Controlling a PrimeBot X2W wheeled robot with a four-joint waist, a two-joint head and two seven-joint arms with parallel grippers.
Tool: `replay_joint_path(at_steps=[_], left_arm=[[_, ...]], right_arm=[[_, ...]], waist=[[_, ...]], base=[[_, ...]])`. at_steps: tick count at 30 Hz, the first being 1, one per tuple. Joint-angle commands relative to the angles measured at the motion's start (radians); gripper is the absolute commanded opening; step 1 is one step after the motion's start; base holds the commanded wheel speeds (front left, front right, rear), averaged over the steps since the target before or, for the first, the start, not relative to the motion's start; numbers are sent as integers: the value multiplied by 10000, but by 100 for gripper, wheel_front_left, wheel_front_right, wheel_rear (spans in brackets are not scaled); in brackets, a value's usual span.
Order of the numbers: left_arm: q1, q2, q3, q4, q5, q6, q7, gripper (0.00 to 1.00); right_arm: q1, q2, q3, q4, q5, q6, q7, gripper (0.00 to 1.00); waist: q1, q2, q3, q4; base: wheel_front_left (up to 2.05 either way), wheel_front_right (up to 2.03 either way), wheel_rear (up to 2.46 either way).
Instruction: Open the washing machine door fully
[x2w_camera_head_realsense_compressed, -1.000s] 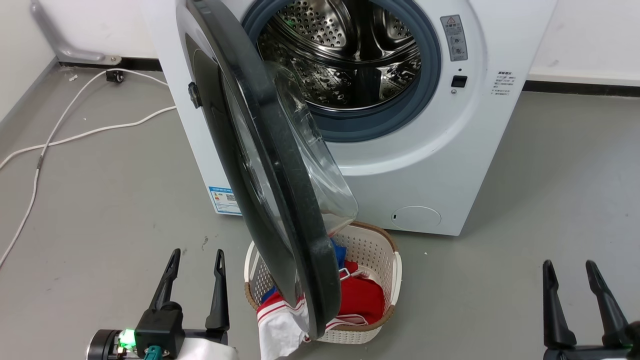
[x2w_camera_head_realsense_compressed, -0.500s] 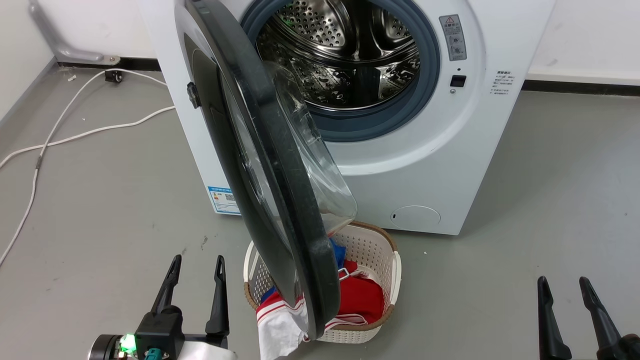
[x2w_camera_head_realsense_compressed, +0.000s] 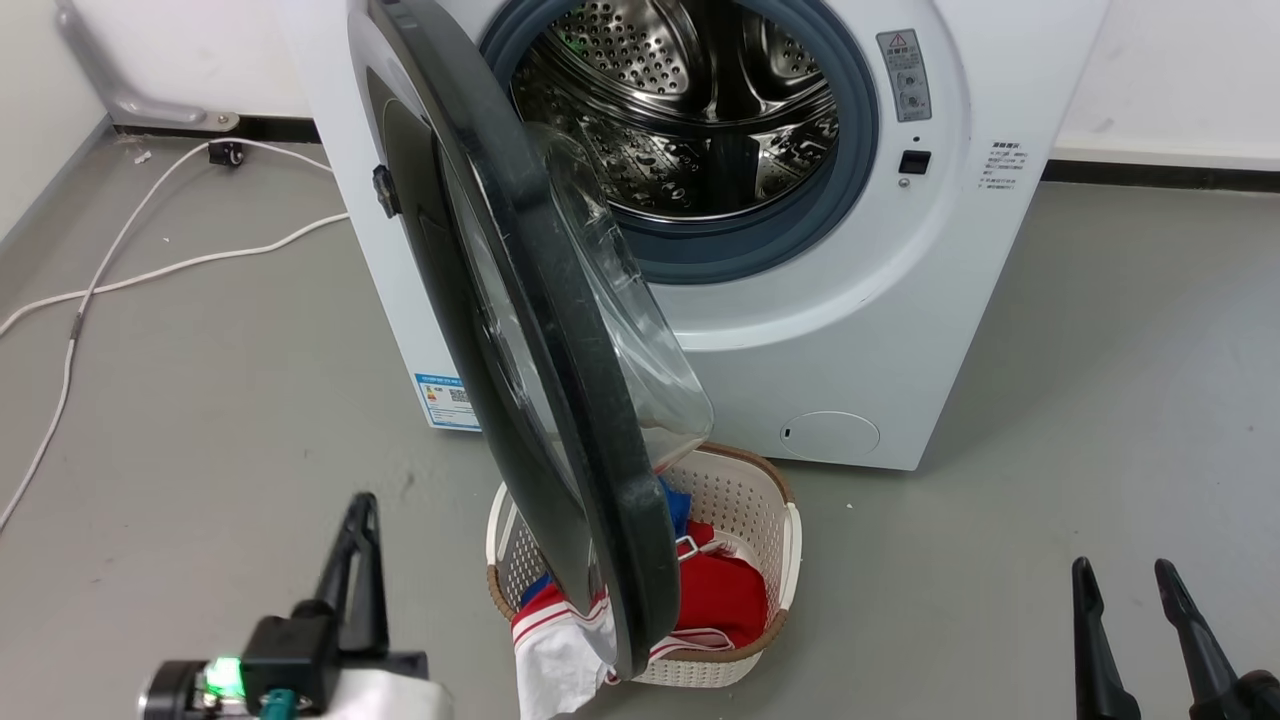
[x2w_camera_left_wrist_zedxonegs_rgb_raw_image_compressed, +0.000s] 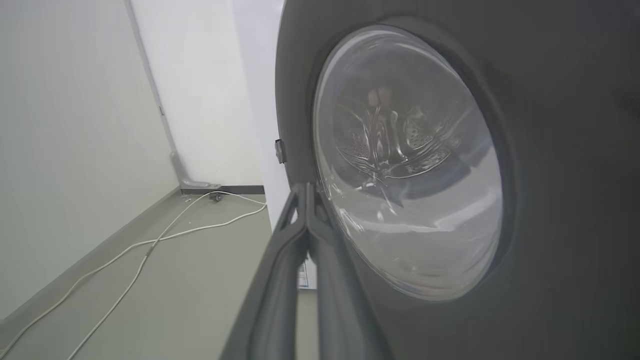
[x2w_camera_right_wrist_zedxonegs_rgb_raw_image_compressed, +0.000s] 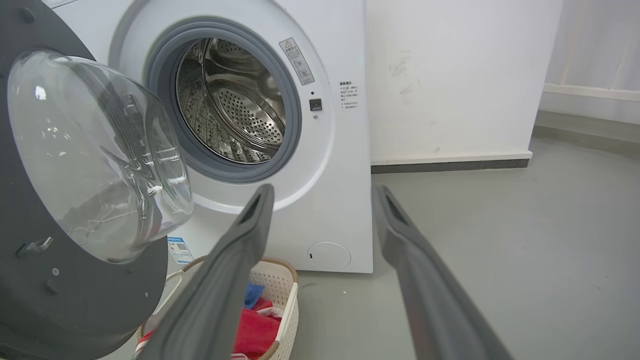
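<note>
1. The washing machine door (x2w_camera_head_realsense_compressed: 560, 330) stands swung out from the front of the washing machine (x2w_camera_head_realsense_compressed: 850, 330). It is roughly square to that front, so it is partly open but not yet folded back. Its lower free edge hangs over the laundry basket (x2w_camera_head_realsense_compressed: 760, 500), which sits just in front of the machine.
2. The left gripper (x2w_camera_head_realsense_compressed: 362, 510) is well out from the machine's left corner, on the door's outer side. Its fingers are pressed together on nothing. In the left wrist view they point at the outer face without clearly touching it.
3. The right gripper (x2w_camera_head_realsense_compressed: 1123, 570) is well out from the machine's right side, with its fingers spread and empty.
4. The door is probably rigid and fairly heavy. It likely swings as one piece about its hinge side on the machine's left, so a steady push should move it better than a jab.
5. The glossy black rim looks slick, so a pinch there may slide. The clear glass bowl (x2w_camera_head_realsense_compressed: 640, 340) bulges toward the machine and is the part most easily harmed.
6. The best hold seems to be the rim's free edge, farthest from the machine, where leverage is greatest.
</note>
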Motion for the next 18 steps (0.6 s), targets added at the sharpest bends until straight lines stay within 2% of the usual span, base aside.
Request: replay_joint_path(at_steps=[1, 10, 18], left_arm=[[-179, 90, 85, -202, 42, 69, -27, 0], [-1006, 354, 173, -2497, 193, -20, -26, 0], [-1342, 539, -680, -3915, 636, -154, -26, 0]], right_arm=[[-18, 35, -11, 12, 101, 0, -19, 100], [-132, 33, 44, -6, 157, 1, -20, 100], [-151, 32, 161, 41, 85, 0, -20, 100]], waist=[[0, -1, -5, 12], [0, -1, -4, 43], [0, -1, -44, -21]], base=[[0, 0, 0], [0, 0, 0], [0, 0, 0]])
